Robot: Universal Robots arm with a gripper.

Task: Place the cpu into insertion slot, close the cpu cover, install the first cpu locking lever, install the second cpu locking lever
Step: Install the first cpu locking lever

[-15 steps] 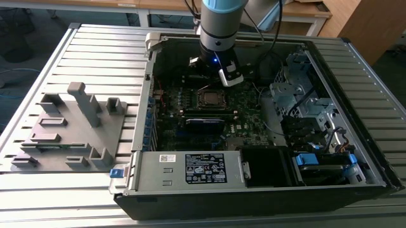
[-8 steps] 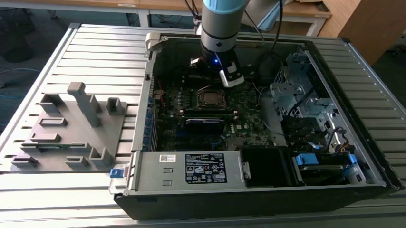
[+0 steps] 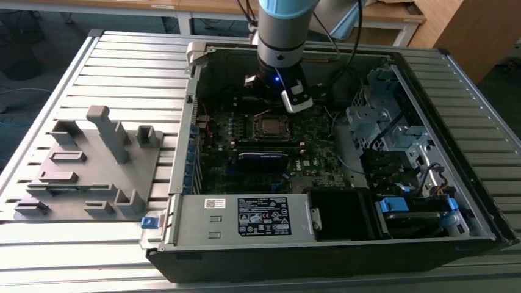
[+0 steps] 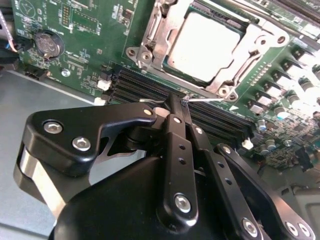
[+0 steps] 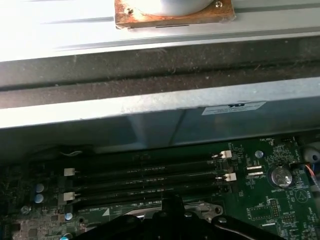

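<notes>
In the second wrist view the cpu (image 4: 210, 42) lies flat in the insertion slot (image 4: 141, 54), silver top up. The silvery cpu cover (image 4: 260, 40) is folded down around it, its window framing the chip. My gripper (image 4: 179, 102) is shut, its black fingers (image 4: 172, 130) pressed together just outside the socket's edge. The tips meet the end of a thin wire locking lever (image 4: 207, 98) that runs along that edge. In the exterior view the arm (image 3: 281, 49) stands over the open computer case, with the socket (image 3: 271, 126) just below the wrist.
Long black memory strips (image 5: 145, 175) lie between the socket and the grey case wall (image 5: 150, 110). A coin battery (image 4: 48, 44) sits on the green board. The power supply (image 3: 244, 217) and drive cage (image 3: 382, 122) crowd the case. A grey fixture (image 3: 89, 165) stands at the exterior view's left.
</notes>
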